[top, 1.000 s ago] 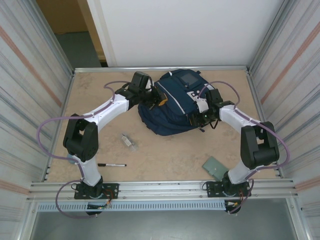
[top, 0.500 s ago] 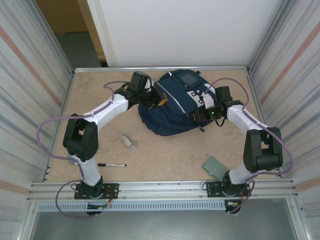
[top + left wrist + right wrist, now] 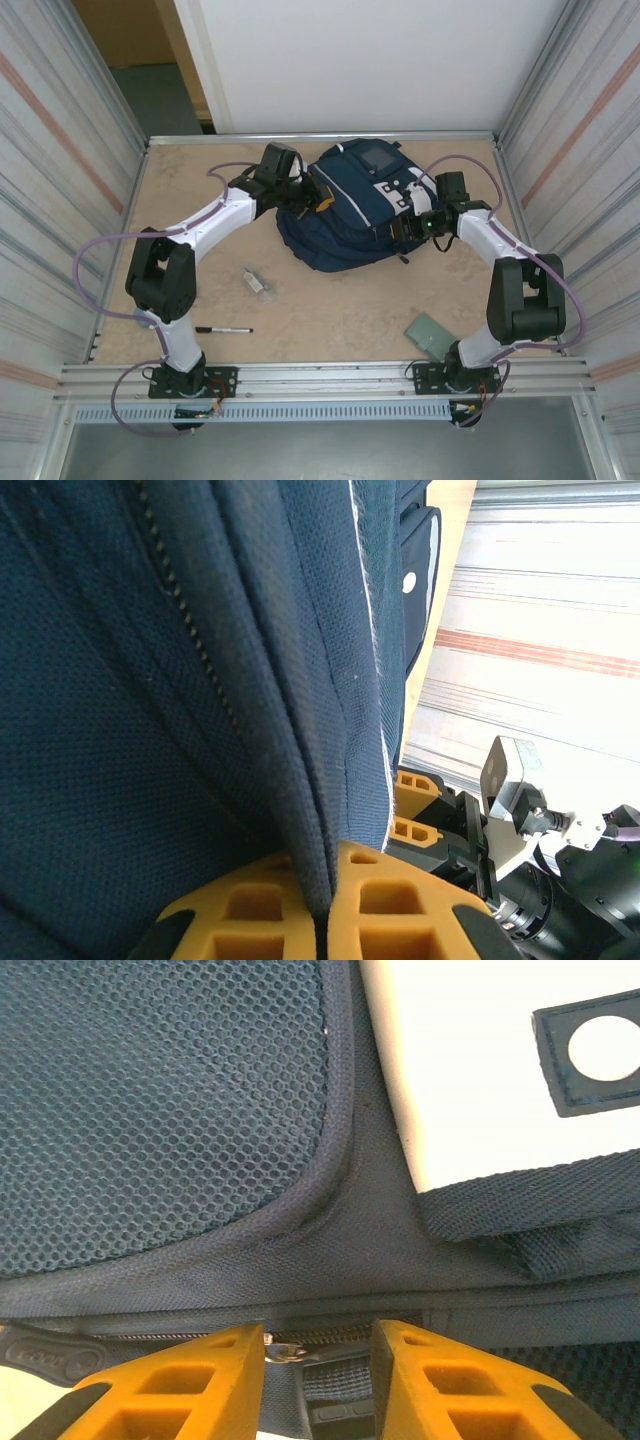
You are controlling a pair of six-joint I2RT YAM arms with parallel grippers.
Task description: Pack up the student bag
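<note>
Student bag (image 3: 350, 222): zipper pull (image 3: 287, 1350) lies between the spread fingers of right end effector (image 3: 318, 1345), zipper running crosswise to them. Left end effector (image 3: 322, 905) pinches a fold of bag fabric.

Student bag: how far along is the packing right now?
Done: nothing looks packed; the pen, green pad and small grey item lie on the table. In hand: left gripper pinches a fold of the student bag; right gripper, open, straddles a zip pull. Left: open the zip, load all three.
</note>
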